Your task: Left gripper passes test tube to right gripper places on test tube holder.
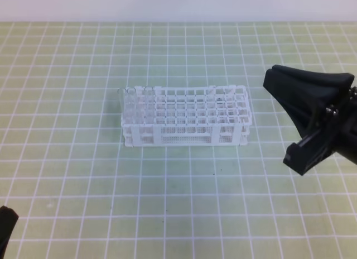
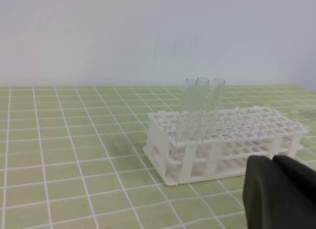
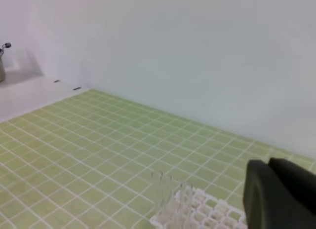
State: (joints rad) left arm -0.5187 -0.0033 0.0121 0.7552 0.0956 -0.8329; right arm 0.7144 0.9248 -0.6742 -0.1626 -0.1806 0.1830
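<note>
The white lattice test tube holder (image 1: 187, 122) stands mid-table. Three clear test tubes (image 1: 135, 95) stand upright in holes at its left end; which one is the task's test tube I cannot tell. They show best in the left wrist view as test tubes (image 2: 202, 105) in the holder (image 2: 222, 145). My right gripper (image 1: 273, 79) hovers to the right of the holder, shut and holding nothing. The right wrist view shows its closed fingers (image 3: 276, 194) beside the holder (image 3: 202, 211). My left gripper (image 1: 5, 228) sits at the bottom left corner, far from the holder, shut and holding nothing (image 2: 272, 162).
A green mat with a white grid (image 1: 83, 175) covers the table. A pale wall (image 1: 178, 5) runs along the far edge. A white ledge (image 3: 29, 93) with a small metal object (image 3: 2, 61) lies at the far left of the right wrist view.
</note>
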